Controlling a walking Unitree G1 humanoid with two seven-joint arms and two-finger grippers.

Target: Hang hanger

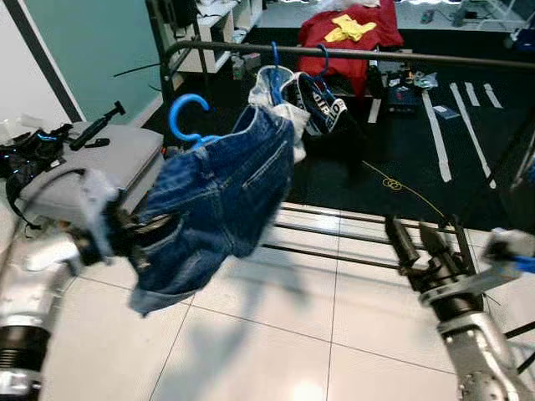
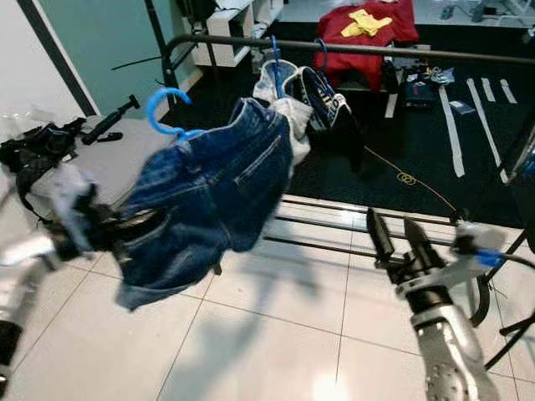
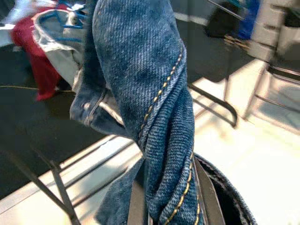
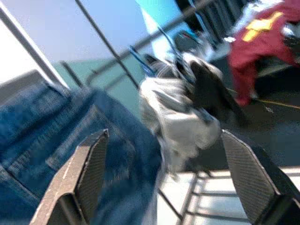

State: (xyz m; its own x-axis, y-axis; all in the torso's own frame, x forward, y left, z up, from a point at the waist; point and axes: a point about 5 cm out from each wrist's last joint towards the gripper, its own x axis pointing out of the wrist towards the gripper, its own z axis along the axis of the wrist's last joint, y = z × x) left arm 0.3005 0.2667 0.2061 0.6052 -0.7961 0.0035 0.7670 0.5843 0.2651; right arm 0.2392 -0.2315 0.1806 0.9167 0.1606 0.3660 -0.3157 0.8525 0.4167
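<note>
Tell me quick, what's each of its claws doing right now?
Left gripper: shut on the denim shorts on the blue hanger.
Right gripper: open, holding nothing.

A bright blue plastic hanger (image 1: 189, 117) carries a pair of blue denim shorts (image 1: 216, 200). Its curved hook sticks up above the shorts and is not on anything. The hanger is tilted, with the hook end up high and the other end lower. The shorts hang in the air over the white tile floor (image 1: 276, 334). The left gripper (image 1: 129, 236) pinches the low end of the shorts. The dark metal clothes rail (image 1: 418, 57) runs across behind, a little higher than the hook. The hook is near it but not touching.
</note>
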